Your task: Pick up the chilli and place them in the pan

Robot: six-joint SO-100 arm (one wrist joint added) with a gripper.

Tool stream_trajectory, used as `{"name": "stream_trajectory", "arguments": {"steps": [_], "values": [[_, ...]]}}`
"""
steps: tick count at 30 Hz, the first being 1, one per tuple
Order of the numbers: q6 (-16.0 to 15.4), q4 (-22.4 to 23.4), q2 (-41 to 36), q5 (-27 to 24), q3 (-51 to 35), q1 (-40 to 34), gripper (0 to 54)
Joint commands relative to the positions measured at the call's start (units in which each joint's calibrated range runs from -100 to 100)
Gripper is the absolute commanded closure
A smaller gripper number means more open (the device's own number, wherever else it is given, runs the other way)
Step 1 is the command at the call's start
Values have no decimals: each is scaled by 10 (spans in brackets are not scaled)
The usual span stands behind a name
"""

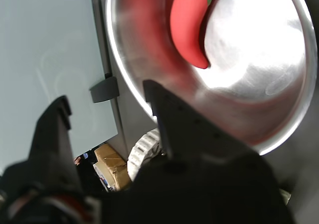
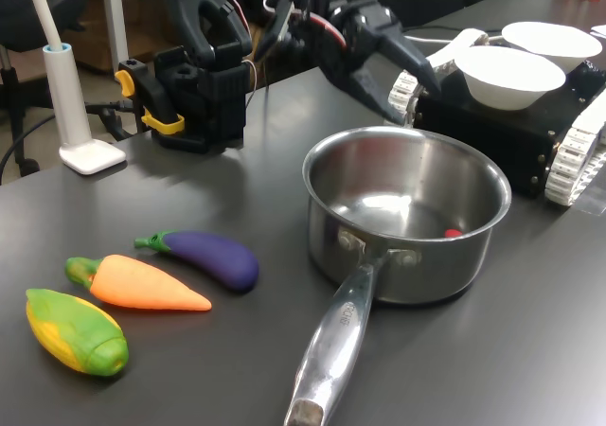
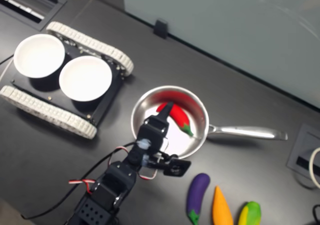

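Pan (image 3: 150,110), round polished steel with one long handle running toward the second exterior view's right, holds the chilli (image 3: 175,116): glossy curved red toy, green stem cap, flat on the pan floor, long axis diagonal. Gripper (image 1: 107,117), matte black plastic, hangs over the pan's rim, jaws spread and empty. Chilli sits well below the fingertips, not touching.

On the first exterior view's left I see a purple eggplant (image 2: 210,258), an orange carrot (image 2: 142,283) and a corn cob (image 2: 74,331) lying close together on the dark desk (image 2: 218,350). Far right, two white bowls (image 2: 509,76) sit atop a tracked vehicle (image 2: 516,128).
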Motion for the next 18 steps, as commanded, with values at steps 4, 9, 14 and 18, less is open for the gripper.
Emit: {"name": "stream_trajectory", "arguments": {"steps": [4, 9, 14, 18], "values": [[-1, 45, -59, -11, -111, -21, 464], [-1, 80, -93, -20, -139, -44, 535], [-2, 104, -126, -31, -153, -70, 535], [-11, 131, -150, -35, -171, -78, 535]]}}
